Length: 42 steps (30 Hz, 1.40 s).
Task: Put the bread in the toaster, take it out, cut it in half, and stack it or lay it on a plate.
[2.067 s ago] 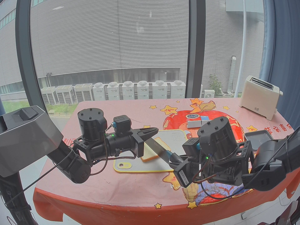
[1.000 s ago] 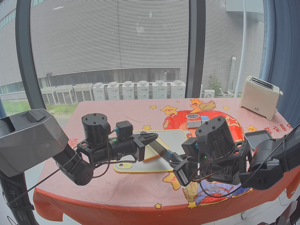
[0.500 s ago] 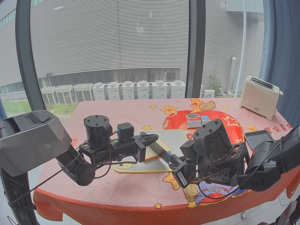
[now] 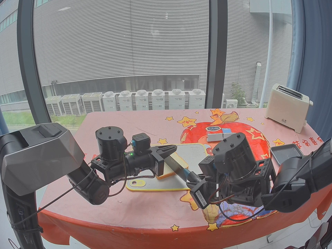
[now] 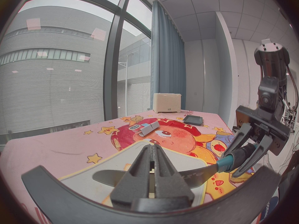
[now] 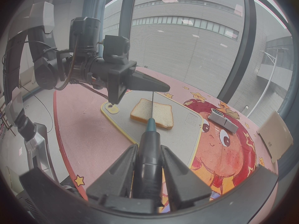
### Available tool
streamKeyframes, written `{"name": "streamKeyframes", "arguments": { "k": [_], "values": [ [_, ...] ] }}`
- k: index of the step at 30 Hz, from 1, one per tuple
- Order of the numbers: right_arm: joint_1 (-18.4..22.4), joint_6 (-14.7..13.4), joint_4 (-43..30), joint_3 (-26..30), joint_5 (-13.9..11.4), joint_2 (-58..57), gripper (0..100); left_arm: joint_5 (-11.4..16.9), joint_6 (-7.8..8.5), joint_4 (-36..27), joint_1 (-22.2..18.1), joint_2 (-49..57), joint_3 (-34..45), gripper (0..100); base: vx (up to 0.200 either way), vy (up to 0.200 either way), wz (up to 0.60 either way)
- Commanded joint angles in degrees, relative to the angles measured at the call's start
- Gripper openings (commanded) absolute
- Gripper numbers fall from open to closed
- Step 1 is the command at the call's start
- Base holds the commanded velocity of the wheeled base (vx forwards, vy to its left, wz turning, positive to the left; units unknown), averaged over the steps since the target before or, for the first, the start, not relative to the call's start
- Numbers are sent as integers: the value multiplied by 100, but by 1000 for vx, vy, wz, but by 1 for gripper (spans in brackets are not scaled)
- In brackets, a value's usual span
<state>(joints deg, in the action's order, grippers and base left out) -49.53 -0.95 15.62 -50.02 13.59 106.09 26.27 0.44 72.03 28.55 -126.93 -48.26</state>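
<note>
On the pink cartoon-print tabletop (image 4: 145, 121), the pale square bread slice (image 6: 152, 113) lies uncut on the grey cutting board (image 6: 183, 137). The right end effector (image 6: 149, 147) clamps the teal-handled knife (image 5: 193, 175) over it, and the left end effector (image 5: 152, 147) is pinched closed beside the blade. Cutting and plating are not yet done.

The label on the right gripper reads "A1X-P79-G1-060"; some print on the toaster (image 4: 288, 107) and tablecloth (image 4: 145, 204) too small.

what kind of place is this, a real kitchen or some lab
Probably an office or lab room staged as a kitchen, not a home: a panelled ceiling, a tall window facing a building, and a toaster and cutting board on a cloth-covered table.
</note>
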Motion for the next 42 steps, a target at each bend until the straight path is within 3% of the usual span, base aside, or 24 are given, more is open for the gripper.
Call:
{"name": "streamKeyframes", "arguments": {
  "k": [1,42],
  "values": [
    [-4,-2,3,1,3,17,0,1,0,4,54,-139,27,0,0,0,0],
    [5,-46,3,27,12,25,0,-8,53,-5,72,-456,27,0,0,0,0]
  ]
}}
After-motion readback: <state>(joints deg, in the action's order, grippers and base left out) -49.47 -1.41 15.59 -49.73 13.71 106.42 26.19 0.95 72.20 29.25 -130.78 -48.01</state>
